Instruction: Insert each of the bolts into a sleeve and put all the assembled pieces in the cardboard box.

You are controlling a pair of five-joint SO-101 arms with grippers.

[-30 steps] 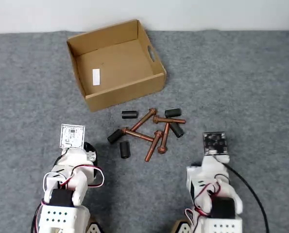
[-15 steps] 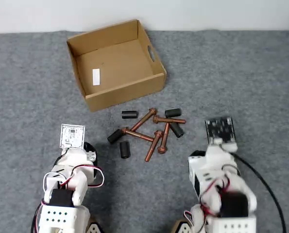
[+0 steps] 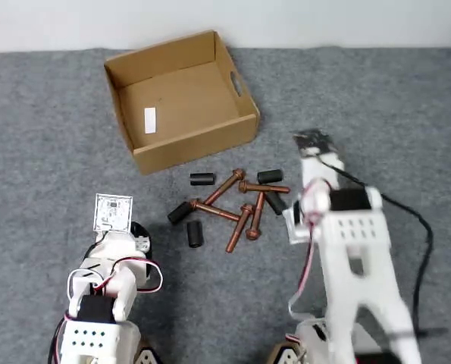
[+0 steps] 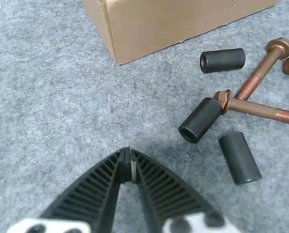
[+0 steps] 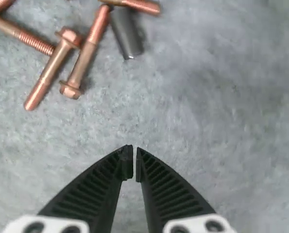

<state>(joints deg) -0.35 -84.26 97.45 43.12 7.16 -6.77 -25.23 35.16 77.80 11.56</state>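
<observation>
Left gripper [image 4: 129, 167] is sitting pinched shut on nothing over the grey carpet [image 3: 51, 152]. Cardboard box [image 3: 198, 144] is standing open beyond it. Just in front of the box, stubby black sleeves [image 3: 195, 233] and long coppery flange-headed bolts [image 3: 223, 188] are lying jumbled loose. Right gripper [image 5: 134, 167] is hanging closed too, empty, beside the pile.

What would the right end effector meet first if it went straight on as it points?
Likely the dark sleeve; only bare carpet lies between it and the right end effector. Depth is unclear: it might touch carpet first.
</observation>
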